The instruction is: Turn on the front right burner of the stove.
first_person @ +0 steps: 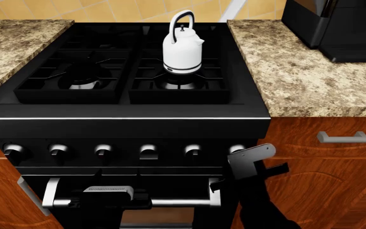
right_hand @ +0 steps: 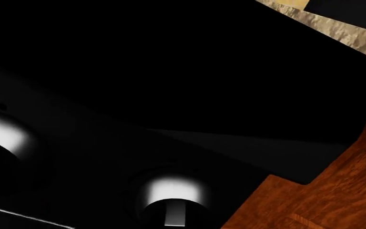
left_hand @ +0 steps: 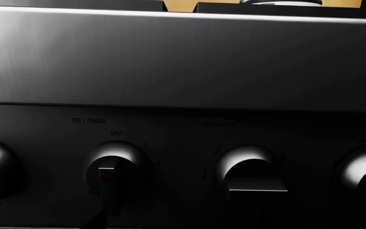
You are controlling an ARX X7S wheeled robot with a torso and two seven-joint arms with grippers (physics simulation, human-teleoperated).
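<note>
The stove point(first_person: 126, 126) is a black gas range with black grates and a row of six silver-tipped knobs across its front panel. The front right burner point(first_person: 177, 86) shows its silvery ring under the grate, with a white kettle point(first_person: 181, 47) standing on it. My right gripper point(first_person: 247, 160) is just below and in front of the rightmost knob point(first_person: 236, 149), which fills the lower middle of the right wrist view point(right_hand: 170, 195). My left gripper point(first_person: 110, 192) hangs in front of the oven-door handle point(first_person: 170, 202). Its wrist view faces two middle knobs point(left_hand: 114, 167) point(left_hand: 253, 169). Neither gripper's fingers show clearly.
Speckled stone countertops point(first_person: 310, 76) flank the stove. A black coffee machine point(first_person: 335, 26) stands at the back right. Wooden cabinet fronts point(first_person: 335, 181) with a silver drawer handle point(first_person: 342, 137) are to the right of the stove. The front left burner point(first_person: 81, 83) is uncovered.
</note>
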